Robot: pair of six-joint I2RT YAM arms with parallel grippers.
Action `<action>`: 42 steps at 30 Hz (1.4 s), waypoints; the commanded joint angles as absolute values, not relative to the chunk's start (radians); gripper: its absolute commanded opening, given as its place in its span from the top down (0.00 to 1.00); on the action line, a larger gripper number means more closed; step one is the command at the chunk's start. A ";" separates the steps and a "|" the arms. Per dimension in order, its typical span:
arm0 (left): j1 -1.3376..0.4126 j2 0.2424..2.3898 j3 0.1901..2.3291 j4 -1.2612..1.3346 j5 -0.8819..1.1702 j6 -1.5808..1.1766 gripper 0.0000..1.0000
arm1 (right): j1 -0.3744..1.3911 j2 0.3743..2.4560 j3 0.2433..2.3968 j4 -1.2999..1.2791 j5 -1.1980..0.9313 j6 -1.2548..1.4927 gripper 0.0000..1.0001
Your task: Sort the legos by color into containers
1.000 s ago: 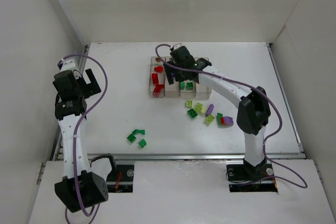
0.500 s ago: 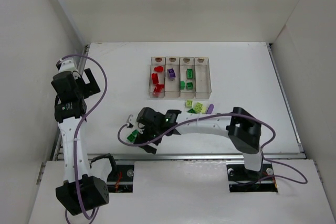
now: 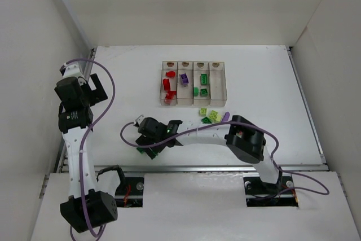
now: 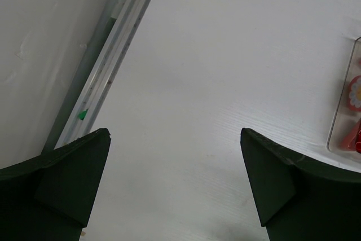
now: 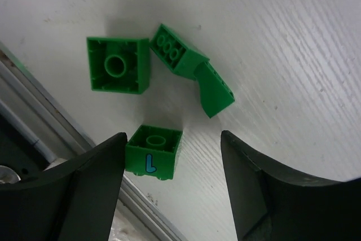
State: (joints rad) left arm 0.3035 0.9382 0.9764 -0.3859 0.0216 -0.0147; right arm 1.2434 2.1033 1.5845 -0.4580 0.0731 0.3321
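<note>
While my right tool (image 5: 172,153) hangs with fingers apart around one dark green brick (image 5: 153,159), gripping nothing yet, two more green bricks (image 5: 117,71) lie just beyond on the counter (image 3: 124,83), near left. In the bins (image 3: 218,90): red bricks (image 3: 168,87) leftmost, a purple brick (image 3: 184,78) next, greens third, and the rightmost looks empty. A mixed cluster (image 3: 211,115) waits near them. My left tool (image 4: 175,136) idles wide apart. Roughly halfway, I'd say.
</note>
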 commanded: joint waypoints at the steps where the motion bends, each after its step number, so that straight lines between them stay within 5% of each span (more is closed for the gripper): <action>1: 0.308 0.910 0.974 -0.348 0.014 -0.011 0.00 | 1.270 2.080 1.571 -0.416 0.127 0.383 0.28; 9: 0.308 0.900 0.974 -0.348 0.005 -0.011 0.00 | 1.298 2.125 1.623 -0.462 0.161 0.364 0.35; 17: 0.308 0.900 0.974 -0.357 0.005 -0.011 0.00 | 1.298 2.106 1.623 -0.462 0.181 0.351 0.98; 23: 0.308 0.900 0.974 -0.357 -0.005 -0.011 0.00 | 1.276 1.993 1.623 -0.540 0.328 0.341 1.00; 29: 0.308 0.910 0.963 -0.348 -0.005 -0.002 0.00 | 0.975 1.887 1.684 -0.601 0.307 0.341 1.00; 34: 0.308 0.910 0.963 -0.348 -0.014 0.018 0.00 | 0.685 1.934 1.790 -0.644 0.238 0.321 1.00; 42: 0.308 0.910 0.963 -0.357 -0.025 0.037 0.00 | 0.538 2.098 1.925 -0.653 0.161 0.290 1.00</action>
